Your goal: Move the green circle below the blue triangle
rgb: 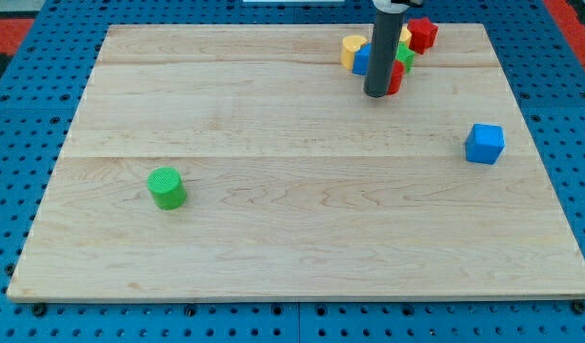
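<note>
My tip (378,94) is just a bare rod, nothing to open or pinch, parked by the block pile w/ the blue triangle (361,60) near the board's top edge. Green circle (167,187) sits far off toward bottom-left corner, so I gotta swing round behind it.

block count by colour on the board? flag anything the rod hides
Green: 2, the green circle alone at the view's lower left, and a green block in the top cluster
Blue: 2, the blue cube and a blue block
Red: 2, red block and red block
Yellow: 2, yellow block and yellow block partly behind the rod
Total: 8 visible. My tip stands before the cluster, so more may be hidden.
</note>
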You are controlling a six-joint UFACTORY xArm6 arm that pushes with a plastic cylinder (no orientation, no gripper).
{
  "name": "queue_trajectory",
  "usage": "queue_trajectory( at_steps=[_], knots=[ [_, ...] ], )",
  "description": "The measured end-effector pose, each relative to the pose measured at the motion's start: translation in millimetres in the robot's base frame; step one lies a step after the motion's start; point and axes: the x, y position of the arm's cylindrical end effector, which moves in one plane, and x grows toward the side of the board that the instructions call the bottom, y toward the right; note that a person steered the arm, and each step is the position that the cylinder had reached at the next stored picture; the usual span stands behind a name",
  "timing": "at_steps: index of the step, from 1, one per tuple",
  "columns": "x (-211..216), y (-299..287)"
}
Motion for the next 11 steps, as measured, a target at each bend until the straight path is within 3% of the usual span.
queue_trajectory(
  at_steps=[1,2,3,4,5,7,8,9,11],
  knots=[
    [109,-15],
    [203,-123],
    [204,-266],
    [171,-297],
    [129,-236],
    [158,-185],
    [84,-168],
    [56,-127],
    [111,-238]
  ],
)
